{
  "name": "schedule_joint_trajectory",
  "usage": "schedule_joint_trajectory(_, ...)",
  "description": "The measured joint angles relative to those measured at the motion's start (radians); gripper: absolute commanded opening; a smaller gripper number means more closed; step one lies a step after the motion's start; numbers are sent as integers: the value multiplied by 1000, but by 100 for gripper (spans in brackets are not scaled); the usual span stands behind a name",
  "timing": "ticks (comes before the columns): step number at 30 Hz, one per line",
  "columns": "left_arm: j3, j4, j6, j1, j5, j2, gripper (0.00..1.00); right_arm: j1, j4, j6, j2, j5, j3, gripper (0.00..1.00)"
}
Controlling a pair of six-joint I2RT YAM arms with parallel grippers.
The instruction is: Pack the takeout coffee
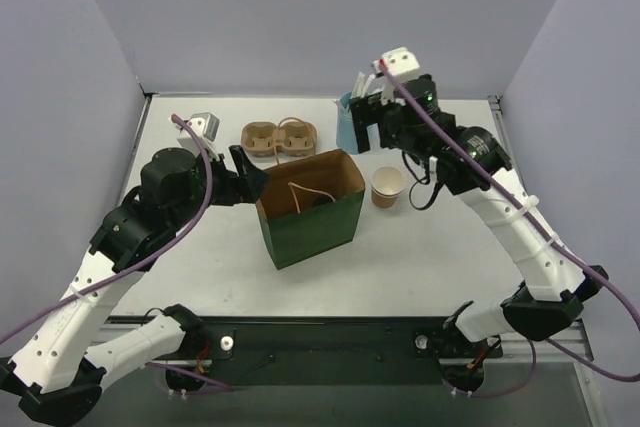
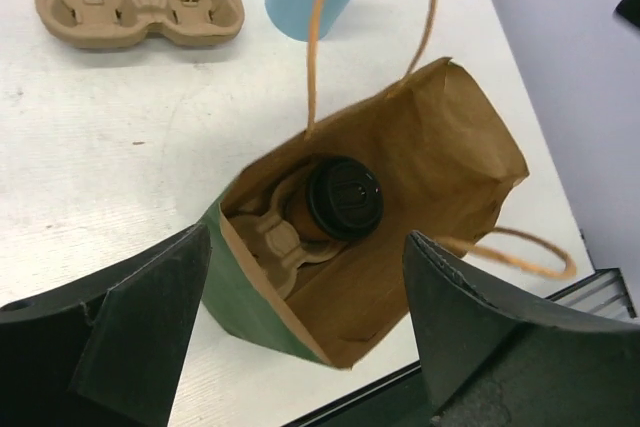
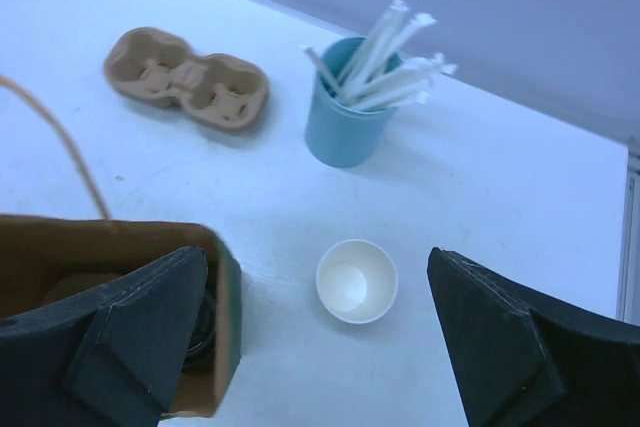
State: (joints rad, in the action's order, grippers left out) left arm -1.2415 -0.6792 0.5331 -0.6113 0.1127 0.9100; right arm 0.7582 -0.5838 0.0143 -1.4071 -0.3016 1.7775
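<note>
Brown-lined bag (image 1: 310,209) stands open mid-table, a lidded cup (image 2: 343,197) already inside. Just right of it the tan cup (image 3: 356,280) sits upright, not yet packed. Gaping and empty, the left gripper (image 1: 247,172) waits at the bag's left edge, likely to steady it; the right gripper (image 3: 315,255) hangs wide and empty above the tan cup, seemingly lining up a grasp.

A robot test cell in a lab. Plain grey panels (image 1: 300,17) close the white table (image 1: 430,257) at nine, twelve and three o'clock. At six o'clock the left arm (image 1: 110,247) and right arm (image 1: 520,227) are bolted to a black base (image 1: 320,347), purple cables (image 1: 208,187) along them.
</note>
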Motion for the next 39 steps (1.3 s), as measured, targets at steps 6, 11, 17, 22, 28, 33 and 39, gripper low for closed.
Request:
schedule_joint_trajectory(6,-57,-79,-49,0,24,5,88,-310,-11,127,-68,117,62,70)
schedule_joint_trajectory(11,-63,-156,-76,0,48,-47,93,-438,-5,198,-264,244,177,49)
schedule_joint_trajectory(17,-61,-227,-74,4,53,-140,94,-462,-2,249,-535,332,354,42)
schedule_joint_trajectory(22,-68,-260,-69,4,51,-153,95,-462,29,306,-630,336,388,40)
schedule_joint_trajectory(28,-68,-285,-65,4,53,-150,97,-462,96,356,-657,333,388,40)
schedule_joint_trajectory(33,-68,-297,-62,4,56,-151,97,-462,139,381,-687,335,394,40)
schedule_joint_trajectory(39,-68,-305,-46,4,56,-145,97,-462,188,385,-751,335,408,37)
